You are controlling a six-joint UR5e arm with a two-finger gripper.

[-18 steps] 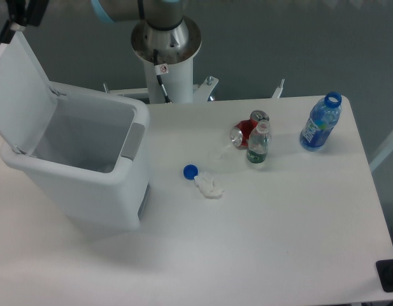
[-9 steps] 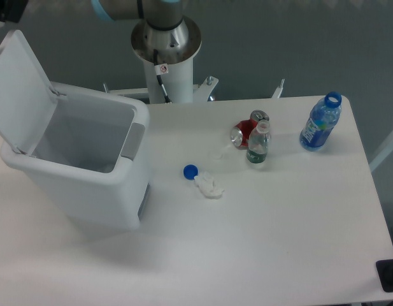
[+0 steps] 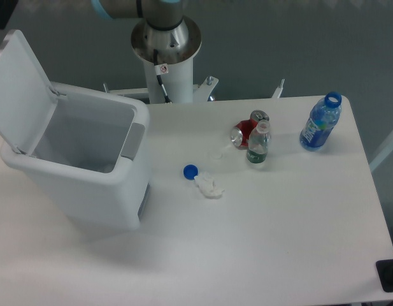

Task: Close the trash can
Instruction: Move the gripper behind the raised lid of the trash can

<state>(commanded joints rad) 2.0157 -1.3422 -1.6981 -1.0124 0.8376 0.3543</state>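
- Standing at the left end of the white table (image 3: 298,242), the trash can (image 3: 88,178) is seen with its opening uncovered and its inside showing plain white walls.
- Its flat white lid (image 3: 21,86) is raised on the hinge at the bin's far-left side and is tilted up and away to the left, so the bin is not yet closed.
- A grey front tab (image 3: 134,140) is seen on the rim at the side facing the rest of the table.
- The arm's base column (image 3: 165,57) is mounted just behind the table's far edge, and a light-blue joint (image 3: 113,7) is cut off by the top of the picture.
- Only a dark sliver is visible at the top-left corner, above the lid; it cannot be told whether this is the gripper, and nothing can be said about how its fingers are set.
- A blue bottle cap (image 3: 190,171) lies on the table to the right of the bin, with a crumpled white scrap (image 3: 209,186) just beside it.
- Farther right, a red can (image 3: 245,133) lies on its side, and a small clear bottle (image 3: 258,145) stands upright touching or just in front of it.
- A blue-labelled bottle (image 3: 321,122) with its cap on stands near the far-right corner, well apart from the bin.
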